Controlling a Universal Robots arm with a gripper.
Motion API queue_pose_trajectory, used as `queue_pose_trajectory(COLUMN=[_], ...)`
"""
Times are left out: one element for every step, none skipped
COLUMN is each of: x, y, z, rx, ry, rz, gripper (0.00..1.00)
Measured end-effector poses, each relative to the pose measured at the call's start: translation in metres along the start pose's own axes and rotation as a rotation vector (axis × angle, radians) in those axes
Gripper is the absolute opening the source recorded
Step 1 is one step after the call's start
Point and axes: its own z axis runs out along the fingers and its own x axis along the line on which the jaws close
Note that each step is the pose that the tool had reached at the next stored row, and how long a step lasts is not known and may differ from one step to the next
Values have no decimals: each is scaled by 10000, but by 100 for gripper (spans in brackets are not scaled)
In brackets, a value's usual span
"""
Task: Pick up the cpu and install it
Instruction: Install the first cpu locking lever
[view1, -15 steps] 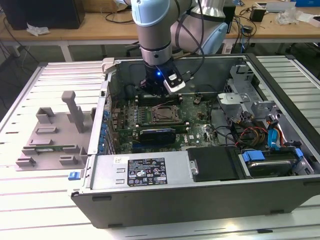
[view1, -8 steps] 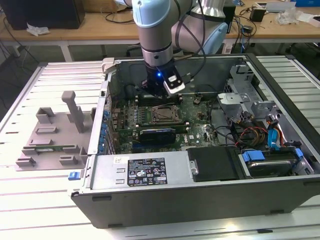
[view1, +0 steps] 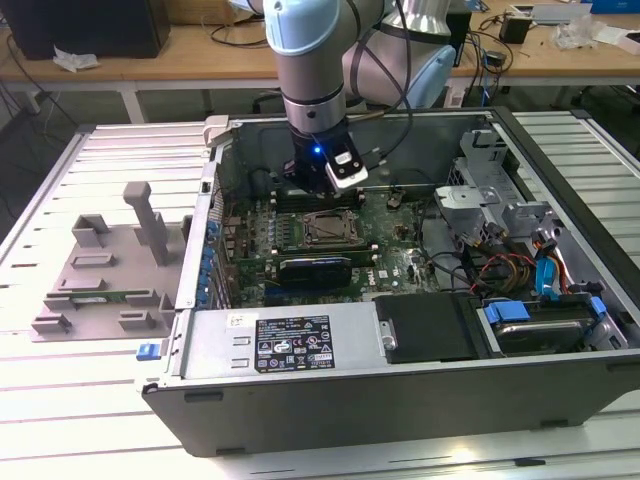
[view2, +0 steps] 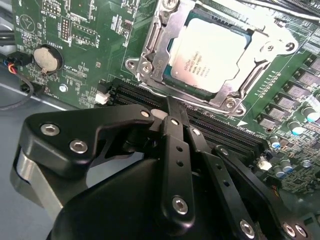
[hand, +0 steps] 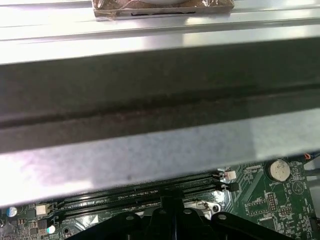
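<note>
The cpu (view2: 210, 55), a flat square chip with a silver-grey top, lies inside the metal-framed socket (view2: 150, 50) on the green motherboard. In the exterior view the cpu (view1: 328, 228) is in the middle of the open computer case. My gripper (view2: 171, 106) hangs just beside the socket, over the black memory slots (view2: 135, 95), its black fingers (view2: 175, 131) shut together with nothing between them. From outside, the gripper (view1: 318, 195) is just behind the socket, below the arm's wrist. The fingertips (hand: 172, 194) also show over the memory slots in the first wrist view.
The case's grey metal wall (hand: 160, 145) stands close behind the gripper. A coin battery (view2: 46, 59) sits on the board. A grey fixture (view1: 110, 270) lies on the slatted table at the exterior view's left. Power supply (view1: 290, 340), drive cage (view1: 500, 200) and cables (view1: 510, 270) crowd the case.
</note>
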Motion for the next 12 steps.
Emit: queue_pose_trajectory(x=[0,1,1,2,2,3,4,5,7,9,12,12], y=[0,0,-1,-1,-2,-1,-1,2,12,24,41,42], z=[1,6,11,14,16,20,23,30,35,39,45,47], rx=[6,10,14,18,22,29,36,51,65,76,88,98], ry=[-2,-12,-19,-24,-29,-38,-46,-69,-88,-101,-124,-135], rz=[24,75,114,143,177,235,284,416,534,618,753,823], gripper=[11,11,11,11,11,11,11,11,11,11,11,11])
